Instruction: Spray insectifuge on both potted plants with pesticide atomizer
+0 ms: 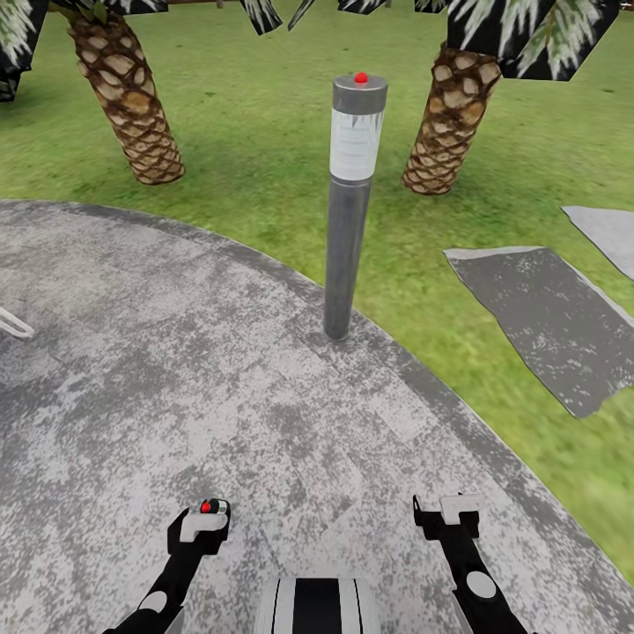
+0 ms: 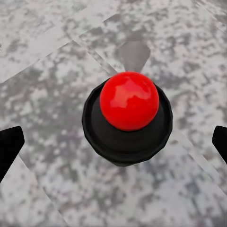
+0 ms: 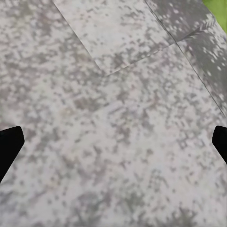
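Resting over the paved patio [image 1: 176, 370], both grippers, left [image 2: 113, 142] and right [image 3: 113, 142], fingers apart, the right one empty; the red-topped black atomizer is held between the left fingers.

both my arms hang low in front of my trunk, wrists bent down. my left claw [image 1: 204, 519] and my right claw [image 1: 447, 515] are spread wide, fingers [image 2: 9, 146] apart, the left holding the atomizer, the right holding nothing.

garden lawn [image 1: 264, 114]: green grass, stretching beyond the patio's curved edge.
patio [image 1: 176, 396]: round, mottled grey paving, in the foreground.
patio, wrist views [image 3: 113, 123]: same grey speckled slabs with thin joint lines.
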Motion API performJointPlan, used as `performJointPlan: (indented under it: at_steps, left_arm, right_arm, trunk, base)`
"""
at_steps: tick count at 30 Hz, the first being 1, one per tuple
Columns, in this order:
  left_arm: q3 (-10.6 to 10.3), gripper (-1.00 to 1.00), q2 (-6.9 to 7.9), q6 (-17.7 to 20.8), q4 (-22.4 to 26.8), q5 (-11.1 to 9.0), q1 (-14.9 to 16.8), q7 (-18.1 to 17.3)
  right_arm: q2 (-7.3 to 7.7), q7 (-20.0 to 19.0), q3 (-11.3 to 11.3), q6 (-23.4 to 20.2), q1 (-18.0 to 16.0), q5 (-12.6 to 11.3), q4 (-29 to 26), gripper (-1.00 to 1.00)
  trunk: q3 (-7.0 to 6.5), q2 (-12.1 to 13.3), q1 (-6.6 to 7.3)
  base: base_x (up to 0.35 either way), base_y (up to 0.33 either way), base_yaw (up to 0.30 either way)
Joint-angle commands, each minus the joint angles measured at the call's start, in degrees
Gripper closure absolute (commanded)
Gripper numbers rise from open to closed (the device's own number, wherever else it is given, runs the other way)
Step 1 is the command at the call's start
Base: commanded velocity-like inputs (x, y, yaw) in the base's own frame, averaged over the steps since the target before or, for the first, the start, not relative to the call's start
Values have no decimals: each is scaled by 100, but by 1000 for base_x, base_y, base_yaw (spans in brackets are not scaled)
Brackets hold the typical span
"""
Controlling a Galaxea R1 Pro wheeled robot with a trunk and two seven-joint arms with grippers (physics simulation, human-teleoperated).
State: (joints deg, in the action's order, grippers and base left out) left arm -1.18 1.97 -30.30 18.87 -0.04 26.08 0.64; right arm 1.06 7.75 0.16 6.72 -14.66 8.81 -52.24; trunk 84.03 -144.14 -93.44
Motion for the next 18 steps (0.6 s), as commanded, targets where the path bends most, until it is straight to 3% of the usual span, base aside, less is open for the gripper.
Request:
performJointPlan:
  at_steps: [1,17,18]
  left_arm:
    - [-10,-100,1,-16,-5,-2,2,7]
    - [-38,-100,-11,-13,31,38,2,7]
    - [-36,100,-12,-14,33,38,2,7]
  right_arm:
    - [0,25,1,6,-2,60,3,-100]
    - [0,25,1,7,-2,60,2,-100]
    - [0,25,1,6,-2,60,2,-100]
  trunk:
    - [3,-1,1]
    - [3,-1,1]
    - [3,-1,1]
  base:
    - [0,0,0]
    - [0,0,0]
    - [0,0,0]
